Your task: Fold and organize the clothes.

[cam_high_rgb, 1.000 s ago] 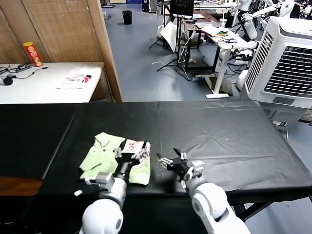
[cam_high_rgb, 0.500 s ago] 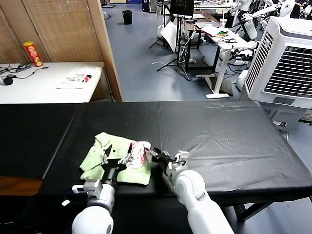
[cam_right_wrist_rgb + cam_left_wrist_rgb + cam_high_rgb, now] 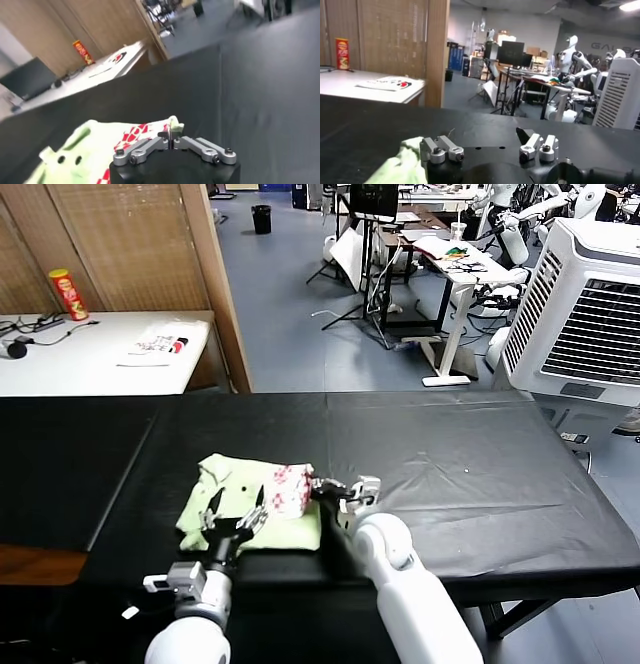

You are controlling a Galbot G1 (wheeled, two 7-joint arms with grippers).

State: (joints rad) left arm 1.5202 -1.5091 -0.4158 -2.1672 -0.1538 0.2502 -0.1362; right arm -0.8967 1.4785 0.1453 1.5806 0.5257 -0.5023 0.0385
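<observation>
The clothes are one pale green T-shirt [image 3: 245, 502] lying roughly folded on the black table [image 3: 450, 464] near its front edge, with its red-and-white checkered print [image 3: 291, 487] turned up at the right side. My right gripper [image 3: 320, 487] is shut on the shirt's right edge. The right wrist view shows the jaws [image 3: 170, 138] closed on a green fabric corner [image 3: 174, 123], beside the print [image 3: 131, 135]. My left gripper [image 3: 235, 509] hovers open over the shirt's near part, nothing between its fingers [image 3: 442, 148]. A fold of the shirt [image 3: 400, 166] shows beside it.
A white side table [image 3: 60, 369] at far left carries a red can [image 3: 68, 294] and papers [image 3: 155, 342]. A wooden partition [image 3: 215, 294] stands behind the black table. A white air cooler [image 3: 590, 314] stands at the right. Desks and stands fill the far room.
My right gripper moved left to the shirt's right edge and shut on it. The checkered part has risen. My left gripper drew back toward the near edge, still open.
</observation>
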